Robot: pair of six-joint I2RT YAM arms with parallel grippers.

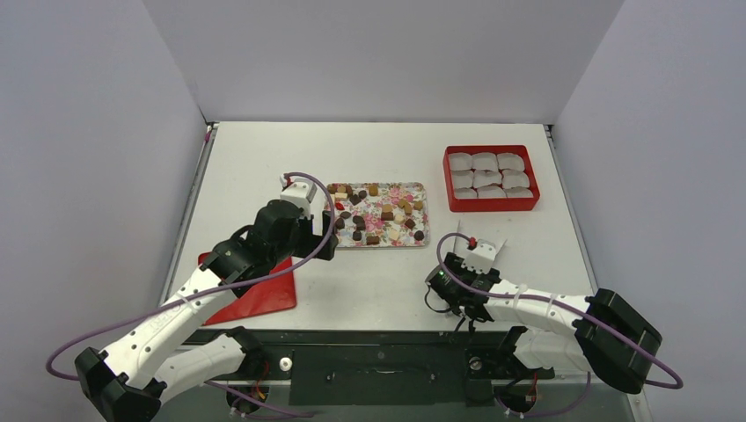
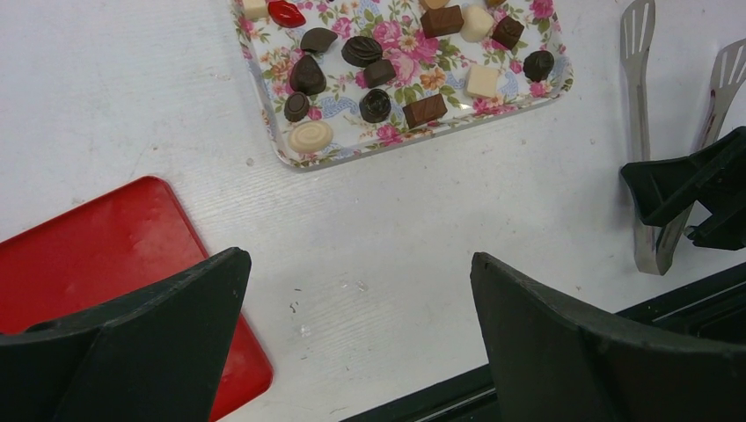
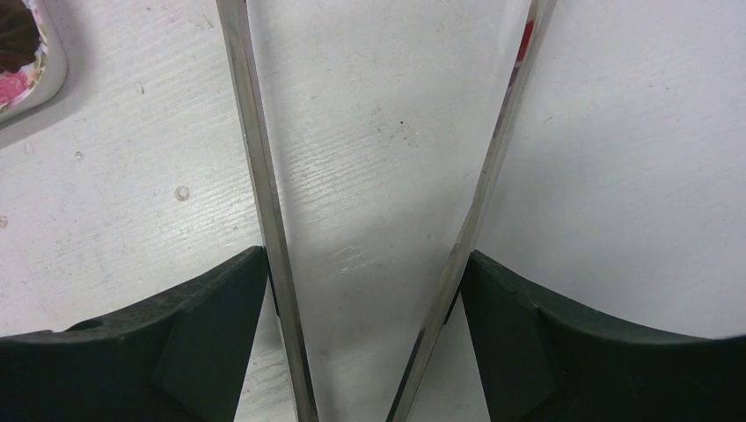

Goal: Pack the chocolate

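Steel tongs (image 3: 255, 176) sat clasped by both arms in right gripper (image 3: 365, 281); left gripper (image 2: 361, 290) gaped wide, empty. Chocolates (image 2: 376, 105) lay loose on tray (image 2: 260, 88). Risk: an over-hard pinch might crush or flick one.

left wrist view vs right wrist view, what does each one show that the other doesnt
Only the left wrist view: the full spread of chocolates on the flower-patterned tray, a red board, the open left gripper with nothing between its fingers, and the right gripper seen from outside around the tongs.
Only the right wrist view: close up, the tongs' two metal arms lying against the inner faces of the right gripper's fingers.
Both: the tongs, the white table and the tray, though the right wrist view catches only its corner.
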